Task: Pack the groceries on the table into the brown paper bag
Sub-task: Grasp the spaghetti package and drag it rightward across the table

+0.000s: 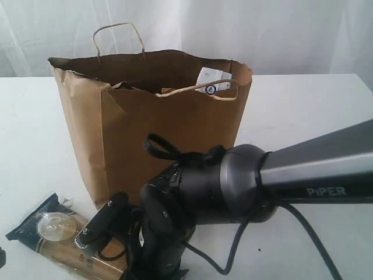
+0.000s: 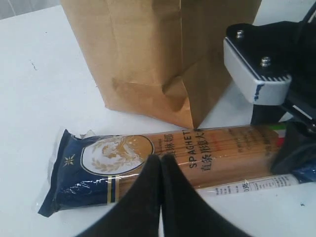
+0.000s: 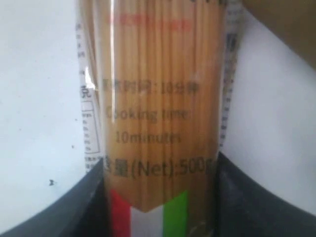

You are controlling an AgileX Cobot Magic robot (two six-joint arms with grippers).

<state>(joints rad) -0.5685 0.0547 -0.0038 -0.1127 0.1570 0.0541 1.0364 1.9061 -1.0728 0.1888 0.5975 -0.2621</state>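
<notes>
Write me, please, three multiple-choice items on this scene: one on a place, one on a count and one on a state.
1. Where does the spaghetti lie, relative to the bag?
A. Inside it.
B. On the table, by its base.
C. Across its top.

2. How many handles does the bag have?
A. One.
B. Four.
C. Two.

3. How do the left fingers stand?
A. Shut together.
B. Wide open.
C. Clamped on the bag.

Answers:
1 B: the pack lies flat on the white top beside the base.
2 C: one cord loop shows at each long rim.
3 A: the tips meet with no gap.
</notes>
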